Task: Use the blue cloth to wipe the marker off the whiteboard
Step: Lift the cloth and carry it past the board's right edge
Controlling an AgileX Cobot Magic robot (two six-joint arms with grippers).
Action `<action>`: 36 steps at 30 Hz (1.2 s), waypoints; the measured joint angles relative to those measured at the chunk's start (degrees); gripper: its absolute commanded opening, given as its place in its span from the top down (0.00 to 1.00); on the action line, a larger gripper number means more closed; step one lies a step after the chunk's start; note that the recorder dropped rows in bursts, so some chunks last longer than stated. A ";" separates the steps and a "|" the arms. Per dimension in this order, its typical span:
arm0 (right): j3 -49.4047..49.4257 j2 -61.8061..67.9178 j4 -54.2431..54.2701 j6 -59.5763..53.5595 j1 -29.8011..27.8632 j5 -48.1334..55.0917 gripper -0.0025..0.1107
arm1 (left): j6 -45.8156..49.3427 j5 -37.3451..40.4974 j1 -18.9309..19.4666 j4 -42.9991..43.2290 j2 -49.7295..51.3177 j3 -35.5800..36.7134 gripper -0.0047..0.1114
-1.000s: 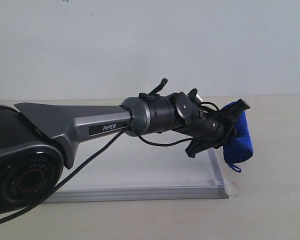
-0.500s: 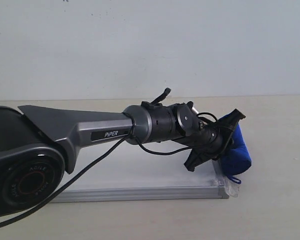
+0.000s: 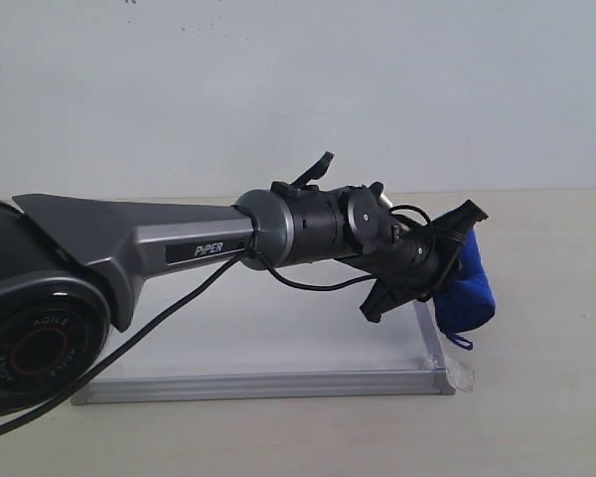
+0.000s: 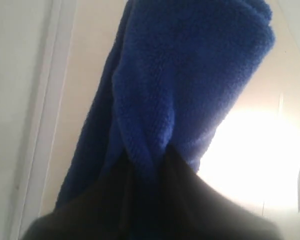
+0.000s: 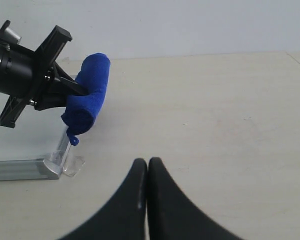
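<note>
Beige tabletop [image 3: 536, 397]; left gripper [image 3: 445, 266], clamped on rolled royal-blue cloth [image 3: 467, 290], has edged over the right edge of the silver-framed whiteboard [image 3: 278, 338]; wiping seems unstarted; right gripper [image 5: 148, 167] pressed closed, empty.

The work surface is a flat, matte beige tabletop [image 3: 546, 397]. It meets a plain pale grey-white wall [image 3: 298, 89] at its far edge. Lighting is soft and even (one bright glare patch [image 4: 250, 145] shows on the tabletop in the left wrist view).

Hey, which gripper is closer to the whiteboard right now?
Left. The left gripper holds the blue cloth right at the edge of the whiteboard near a corner; the right gripper, shut, sits off the board over the table.
</note>
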 measured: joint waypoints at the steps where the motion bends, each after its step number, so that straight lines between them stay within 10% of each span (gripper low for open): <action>1: 0.00 0.00 0.00 0.00 0.00 0.00 0.98 | -1.70 0.00 0.00 0.35 0.00 0.00 0.93; 36: 0.00 0.00 -0.12 0.00 0.00 0.00 0.98 | -6.71 -0.81 0.02 2.62 2.09 0.00 0.91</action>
